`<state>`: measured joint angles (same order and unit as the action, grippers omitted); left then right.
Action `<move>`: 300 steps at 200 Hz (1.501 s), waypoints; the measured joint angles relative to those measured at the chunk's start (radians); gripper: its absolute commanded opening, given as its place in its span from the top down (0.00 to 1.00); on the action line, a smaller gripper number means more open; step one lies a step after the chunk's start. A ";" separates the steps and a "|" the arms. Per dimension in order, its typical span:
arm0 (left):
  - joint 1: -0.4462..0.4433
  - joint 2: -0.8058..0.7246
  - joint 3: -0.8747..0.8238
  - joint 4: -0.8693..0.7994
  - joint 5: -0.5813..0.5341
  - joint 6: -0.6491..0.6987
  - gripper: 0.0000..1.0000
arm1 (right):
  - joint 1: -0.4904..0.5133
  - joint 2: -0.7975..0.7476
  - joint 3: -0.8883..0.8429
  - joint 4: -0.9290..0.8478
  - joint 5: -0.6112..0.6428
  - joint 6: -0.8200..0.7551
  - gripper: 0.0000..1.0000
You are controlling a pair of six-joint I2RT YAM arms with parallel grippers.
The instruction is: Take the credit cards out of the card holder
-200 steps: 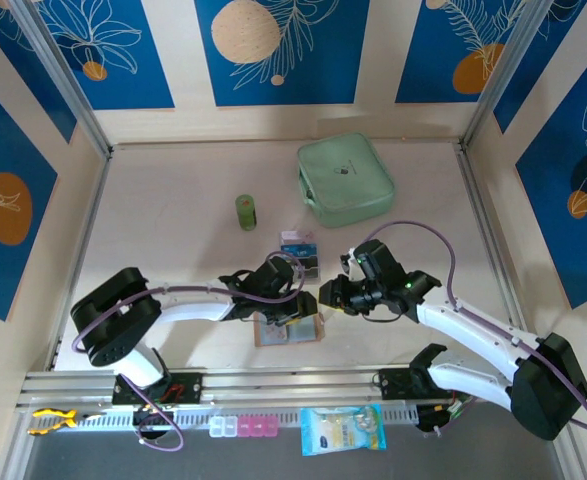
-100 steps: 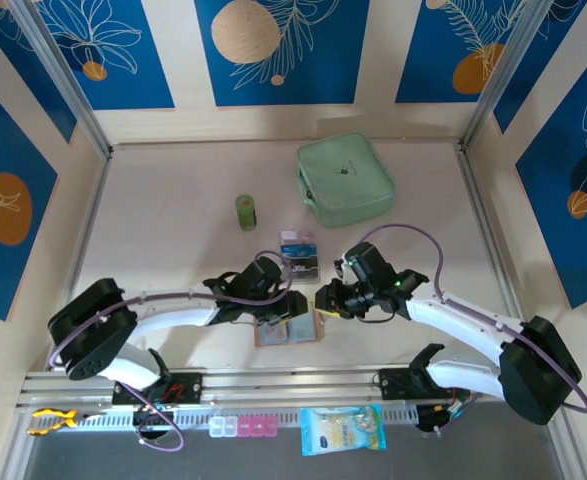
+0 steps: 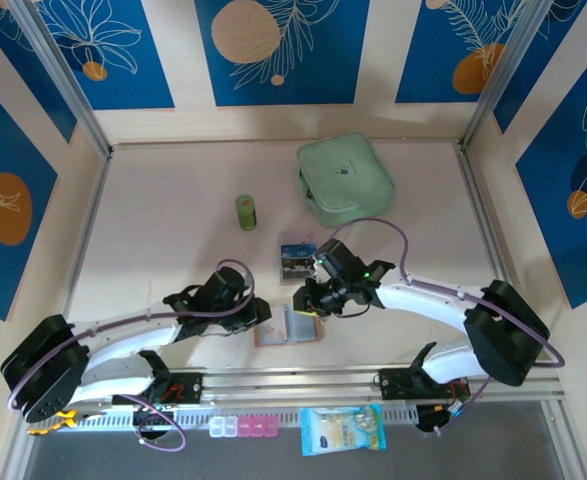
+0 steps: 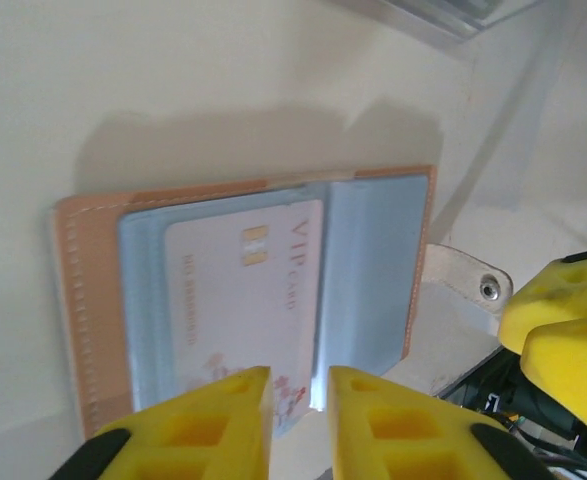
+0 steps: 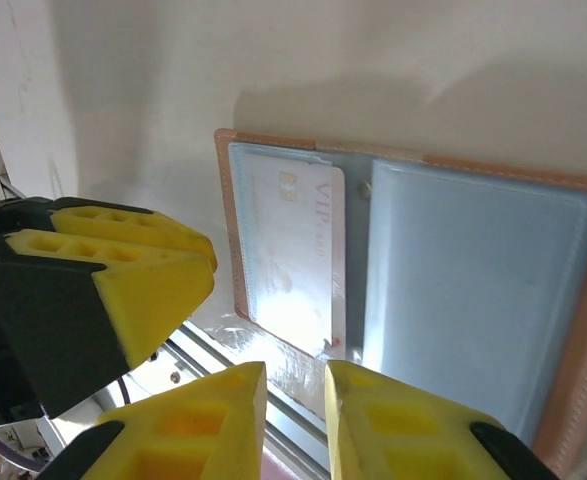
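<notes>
The tan-pink card holder [image 3: 289, 328] lies open and flat near the table's front edge. Its pale blue slots [image 5: 473, 290] face up and the clasp tab [image 4: 468, 285] sticks out to one side. A pale VIP card [image 4: 243, 300] [image 5: 298, 250] sits in one slot. A little farther back, blue and dark credit cards [image 3: 297, 256] lie in a clear plastic box on the table. My left gripper [image 3: 263, 313] [image 4: 300, 400] hovers at the holder's left edge, open by a narrow gap and holding nothing. My right gripper [image 3: 306, 303] [image 5: 295, 400] is over the holder's far edge, also narrowly open and empty.
A mint-green zip case [image 3: 345, 180] lies at the back. A small green cylinder [image 3: 246, 212] stands left of centre. The aluminium rail [image 3: 293, 385] runs just in front of the holder. A pink pill box [image 3: 248, 428] and a printed packet [image 3: 343, 430] sit below it.
The left arm has drawn back to the left, taking its gripper off the holder to the holder's left edge. The right gripper has slid left over the holder.
</notes>
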<state>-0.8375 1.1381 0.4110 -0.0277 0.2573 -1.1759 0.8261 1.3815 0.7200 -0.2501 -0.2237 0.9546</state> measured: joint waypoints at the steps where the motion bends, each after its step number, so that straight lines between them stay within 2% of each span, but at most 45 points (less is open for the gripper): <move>1: 0.001 -0.002 -0.002 -0.001 0.000 -0.003 0.84 | 0.001 0.003 0.001 0.002 0.000 0.000 0.77; 32: 0.017 -0.011 -0.023 -0.012 0.000 0.003 0.95 | 0.028 0.080 0.028 0.035 -0.001 0.001 0.79; 71: 0.031 0.019 -0.029 -0.003 0.004 0.005 0.98 | 0.051 0.161 0.035 0.073 -0.006 0.008 0.79; 118: 0.035 0.088 -0.036 0.022 0.013 0.006 0.99 | 0.072 0.238 0.051 0.102 -0.016 0.012 0.78; 198: 0.037 0.090 -0.036 0.020 0.016 0.025 0.99 | 0.080 0.283 0.067 0.124 -0.019 0.016 0.76; 300: 0.042 0.089 -0.034 0.006 0.016 0.033 0.99 | 0.092 0.281 0.116 0.001 0.053 -0.008 0.75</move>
<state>-0.7959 1.2270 0.3775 -0.0216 0.2733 -1.1431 0.9180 1.6623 0.8360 -0.2489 -0.1711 0.9470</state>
